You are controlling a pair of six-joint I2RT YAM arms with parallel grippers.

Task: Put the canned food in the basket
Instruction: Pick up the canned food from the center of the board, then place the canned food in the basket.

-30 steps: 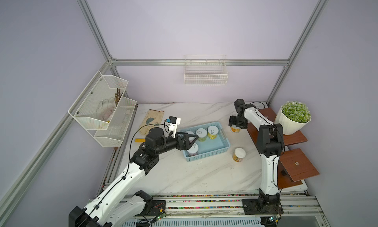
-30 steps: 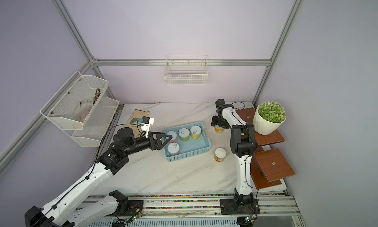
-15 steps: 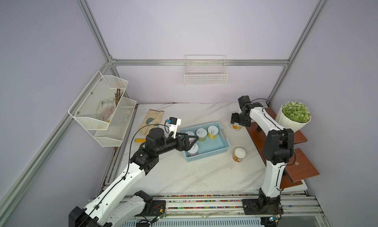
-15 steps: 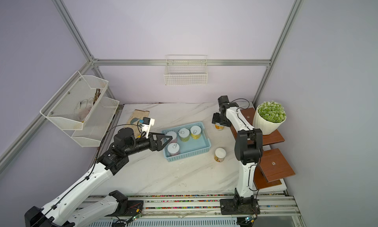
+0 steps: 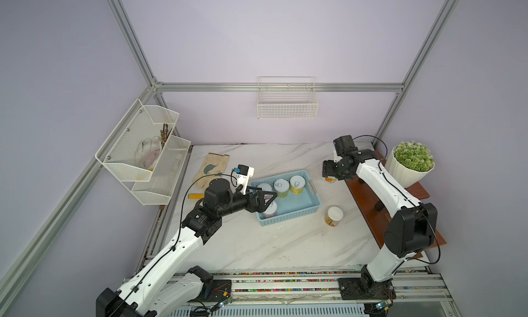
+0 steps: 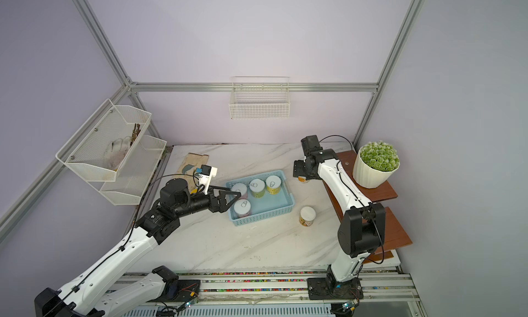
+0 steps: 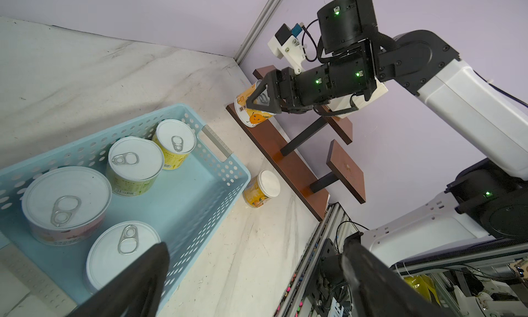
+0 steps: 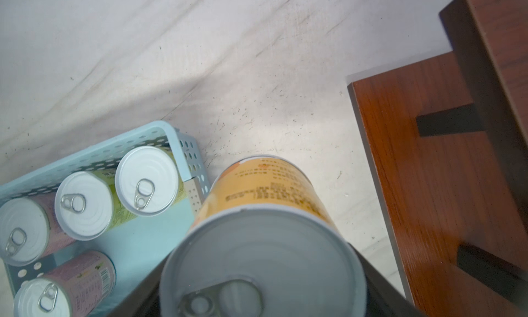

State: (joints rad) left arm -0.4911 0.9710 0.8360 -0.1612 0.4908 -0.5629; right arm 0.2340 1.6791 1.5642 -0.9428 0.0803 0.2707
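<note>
Cans point(image 5: 281, 188): 4 in bskt point(image 5: 291, 215), 2 outside.

Twin white-shelled arms, the left arm point(image 5: 177, 250) and the right arm point(image 5: 385, 187), wear black joint housings studded with small screws point(image 7: 442, 64). Each ends in a black, triangular-fingered hand: left hand point(image 5: 267, 201), right hand point(image 7: 254, 101). Thin black cables point(image 5: 439, 245) trail along the links. A white camera bracket point(image 5: 245, 175) tops the left wrist — green lights point(image 7: 316, 81) dot the right.
</note>
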